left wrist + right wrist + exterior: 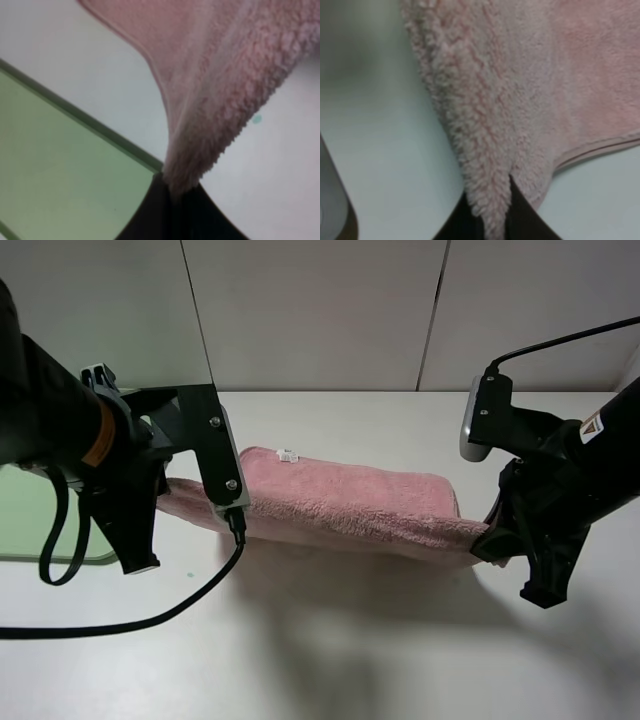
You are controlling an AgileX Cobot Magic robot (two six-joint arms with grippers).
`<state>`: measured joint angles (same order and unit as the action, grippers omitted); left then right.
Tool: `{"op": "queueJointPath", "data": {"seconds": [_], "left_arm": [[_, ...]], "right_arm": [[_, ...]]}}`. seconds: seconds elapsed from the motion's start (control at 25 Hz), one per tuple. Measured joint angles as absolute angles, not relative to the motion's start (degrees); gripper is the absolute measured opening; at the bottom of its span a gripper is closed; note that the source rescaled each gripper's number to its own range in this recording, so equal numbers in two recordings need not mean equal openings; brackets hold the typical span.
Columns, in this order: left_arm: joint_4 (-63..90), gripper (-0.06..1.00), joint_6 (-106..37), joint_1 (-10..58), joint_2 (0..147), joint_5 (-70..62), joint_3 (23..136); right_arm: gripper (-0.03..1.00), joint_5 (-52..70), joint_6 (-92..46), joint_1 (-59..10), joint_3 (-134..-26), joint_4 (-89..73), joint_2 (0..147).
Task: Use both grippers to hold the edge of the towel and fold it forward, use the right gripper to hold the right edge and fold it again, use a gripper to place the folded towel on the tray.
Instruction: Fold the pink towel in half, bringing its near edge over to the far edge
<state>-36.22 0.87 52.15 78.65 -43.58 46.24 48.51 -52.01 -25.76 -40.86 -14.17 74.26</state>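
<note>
First fold looks midway, left end effector (pixel 175 199) and right end effector (pixel 495 212) each pinching a towel (pixel 350 502) edge (second fold, tray (pixel 75 175) placement remain)

No readable text, towel label (pixel 288 454) and right-arm sticker (pixel 592 426) too small

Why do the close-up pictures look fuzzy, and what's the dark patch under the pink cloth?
Exterior high view: sharp; the patch is the shadow of the pink fluffy terry towel on the white table. Left wrist view: blurred, light-green plastic tray smeared. Right wrist view: towel too close, unfocused.
</note>
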Motion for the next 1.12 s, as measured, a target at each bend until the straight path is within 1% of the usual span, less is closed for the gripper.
{"op": "queueJointPath", "data": {"seconds": [0.36,0.6,0.88,1.12], "left_arm": [[-36.5,0.0,-1.2,46.6,78.7,-39.5,46.3],[-36.5,0.0,-1.9,42.9,81.0,-36.7,46.4],[-36.6,0.0,-2.1,41.0,86.5,-34.3,48.8],[-37.7,0.0,-3.7,40.9,89.3,-34.6,53.9]], "right_arm": [[0.0,48.7,-50.2,-25.8,-47.9,-11.5,74.4],[0.0,48.5,-50.2,-25.8,-49.0,-11.0,75.7],[0.0,46.9,-50.2,-25.6,-49.3,-9.6,78.0],[0.0,46.0,-50.6,-22.4,-49.3,-9.4,78.2]]}}
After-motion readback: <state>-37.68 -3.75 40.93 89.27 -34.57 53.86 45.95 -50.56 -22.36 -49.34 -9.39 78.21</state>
